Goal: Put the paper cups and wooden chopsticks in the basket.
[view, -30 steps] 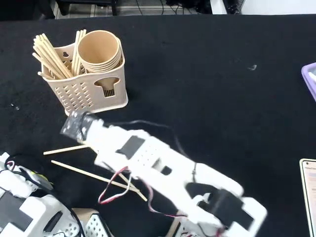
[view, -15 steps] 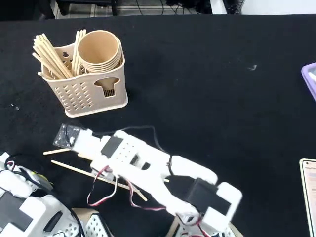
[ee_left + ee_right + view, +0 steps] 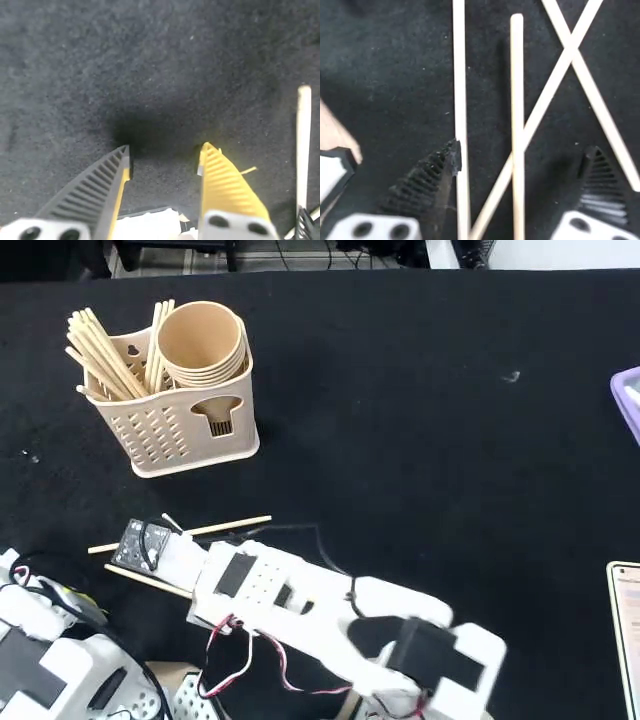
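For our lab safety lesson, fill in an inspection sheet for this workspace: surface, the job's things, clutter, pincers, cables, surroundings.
Surface: black cloth.
Job's things: basket holds stacked paper cups and a chopstick bundle in separate compartments; loose chopsticks lie on the cloth, two crossed.
Clutter: purple object and card at one edge.
Pincers: right pincer open over the loose chopsticks; left pincer open over bare cloth.
Cables: red and white wires hang from the right arm.
Surroundings: floor beyond the far edge.
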`<state>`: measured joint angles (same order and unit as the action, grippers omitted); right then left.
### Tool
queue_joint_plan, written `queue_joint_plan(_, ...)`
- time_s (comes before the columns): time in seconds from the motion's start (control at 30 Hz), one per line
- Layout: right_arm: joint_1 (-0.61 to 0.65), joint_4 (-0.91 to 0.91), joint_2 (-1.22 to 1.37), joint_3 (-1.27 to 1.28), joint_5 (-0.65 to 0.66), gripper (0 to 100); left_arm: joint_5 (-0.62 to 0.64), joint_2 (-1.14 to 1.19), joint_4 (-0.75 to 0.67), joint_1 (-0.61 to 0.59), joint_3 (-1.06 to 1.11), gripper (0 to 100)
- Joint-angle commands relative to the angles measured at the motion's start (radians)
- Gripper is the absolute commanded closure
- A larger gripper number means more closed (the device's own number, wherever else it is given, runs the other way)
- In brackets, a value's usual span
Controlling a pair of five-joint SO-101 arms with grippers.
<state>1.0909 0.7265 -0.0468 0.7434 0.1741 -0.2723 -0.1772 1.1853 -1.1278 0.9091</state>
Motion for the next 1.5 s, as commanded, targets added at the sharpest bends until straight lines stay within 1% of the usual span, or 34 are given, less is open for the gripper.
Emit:
queue_joint_plan(0.0, -0.028, -0.003, 0.087, -0.077, -0.006, 65.6, 0.012, 0.009, -0.04, 0.016, 0.008, 78)
queue_joint_plan(0.13, -0.071, 0.089, 0.162, -0.186, 0.0, 81.8, 0.012, 0.009, -0.04, 0.016, 0.008, 78)
queue_joint_plan(0.23, -0.091, 0.11, 0.177, -0.205, 0.0, 96.5, 0.012, 0.009, -0.04, 0.016, 0.008, 78)
queue_joint_plan(0.27, -0.091, 0.115, 0.176, -0.206, 0.0, 99.4, 0.012, 0.009, -0.04, 0.016, 0.008, 78)
queue_joint_plan(0.3, -0.092, 0.118, 0.176, -0.206, 0.0, 97.9, 0.012, 0.009, -0.04, 0.016, 0.008, 78)
queue_joint_plan(0.57, -0.089, 0.135, 0.005, -0.154, 0.014, 98.8, 0.012, 0.009, -0.04, 0.016, 0.008, 78)
queue_joint_plan(0.73, -0.115, 0.13, -0.018, -0.156, 0.163, 98.8, 0.012, 0.009, -0.04, 0.016, 0.008, 78)
queue_joint_plan(0.9, -0.172, 0.14, 0.054, -0.271, 0.256, 98.8, 0.014, 0.009, -0.04, 0.016, 0.008, 78)
queue_joint_plan(1.0, -0.178, 0.149, 0.108, -0.317, 0.321, 98.8, 0.014, 0.009, -0.04, 0.016, 0.008, 78)
queue_joint_plan(1.1, -0.173, 0.172, 0.159, -0.326, 0.338, 98.4, 0.014, 0.009, -0.04, 0.016, 0.008, 78)
queue_joint_plan(1.13, -0.173, 0.173, 0.173, -0.326, 0.336, 97.0, 0.014, 0.009, -0.04, 0.016, 0.008, 78)
queue_joint_plan(1.3, -0.203, 0.153, 0.193, -0.328, 0.342, 81.2, 0.014, 0.009, -0.04, 0.016, 0.008, 78)
queue_joint_plan(1.47, -0.207, 0.11, 0.2, -0.326, 0.342, 79.7, 0.014, 0.009, -0.04, 0.016, 0.008, 78)
